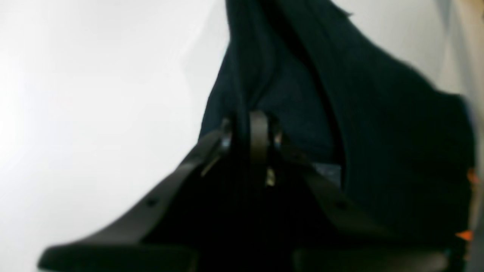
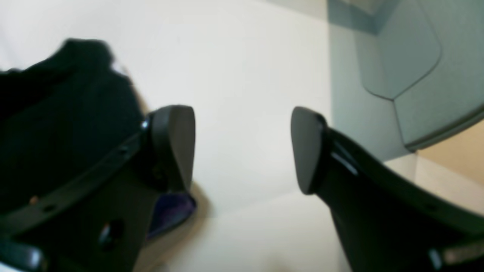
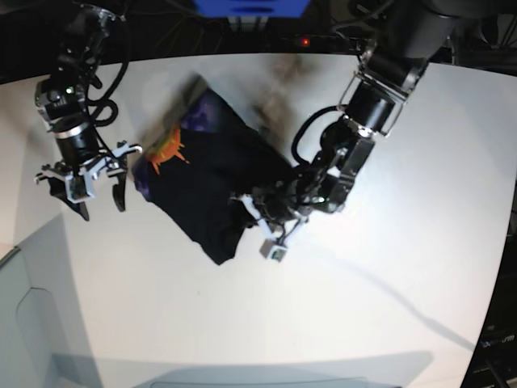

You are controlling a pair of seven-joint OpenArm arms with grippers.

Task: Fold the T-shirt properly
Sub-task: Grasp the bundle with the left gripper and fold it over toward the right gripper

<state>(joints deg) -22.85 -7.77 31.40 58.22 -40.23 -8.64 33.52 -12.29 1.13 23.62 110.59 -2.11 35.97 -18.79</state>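
The black T-shirt (image 3: 214, 182) lies crumpled on the white table (image 3: 388, 267), showing an orange print (image 3: 166, 153) and a purple patch (image 3: 198, 109) at its far-left side. My left gripper (image 3: 252, 208) is at the shirt's near-right edge. In the left wrist view its fingertips (image 1: 251, 130) are pinched together on a bunched fold of the black T-shirt (image 1: 378, 124). My right gripper (image 3: 101, 202) hovers just left of the shirt. It stands open (image 2: 242, 151) with only bare table between its pads, and the T-shirt (image 2: 64, 124) lies beside its left finger.
A pale grey panel (image 3: 24, 323) lies at the table's near-left corner, also seen as a grey panel (image 2: 397, 56) in the right wrist view. Dark cables and a blue box (image 3: 250, 6) sit behind the far edge.
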